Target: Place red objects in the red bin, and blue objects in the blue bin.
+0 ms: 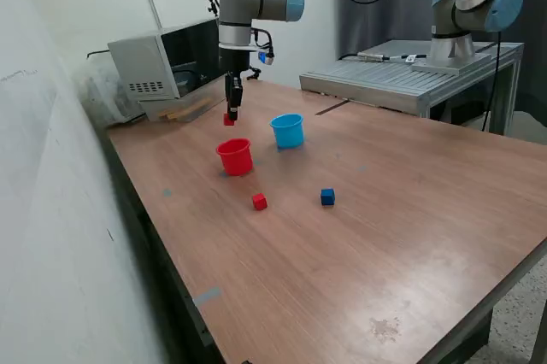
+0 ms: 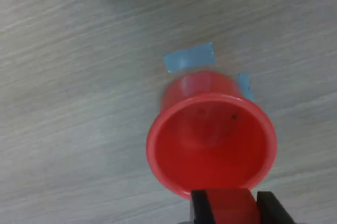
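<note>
**Red cube held above the red cup: centre it before you let go**

Your gripper [image 1: 231,114] hangs above the table with its fingers clamped on a red cube [image 1: 229,120]; in the wrist view the cube [image 2: 226,205] sits squeezed between the two dark fingertips [image 2: 199,208]. The red cup [image 1: 234,157] stands upright below it, at about six o'clock from the cube in the exterior view, and looks empty in the wrist view [image 2: 210,140].

You are likely not yet centred: in the wrist view the cube overlaps only the cup's near rim, not its mouth. Shift the arm until the cube sits over the middle of the opening, then lower toward the rim before parting the fingers, so the cube cannot bounce off the edge or tip the light cup.

The light blue cup [image 1: 288,130] stands near the red cup, at roughly two o'clock from it. A second red cube [image 1: 259,202] and a dark blue cube [image 1: 327,197] lie on the table [image 1: 385,244], at about five and four o'clock from the red cup. Only one blue cube shows; I cannot tell whether another lies inside the blue cup.
</note>
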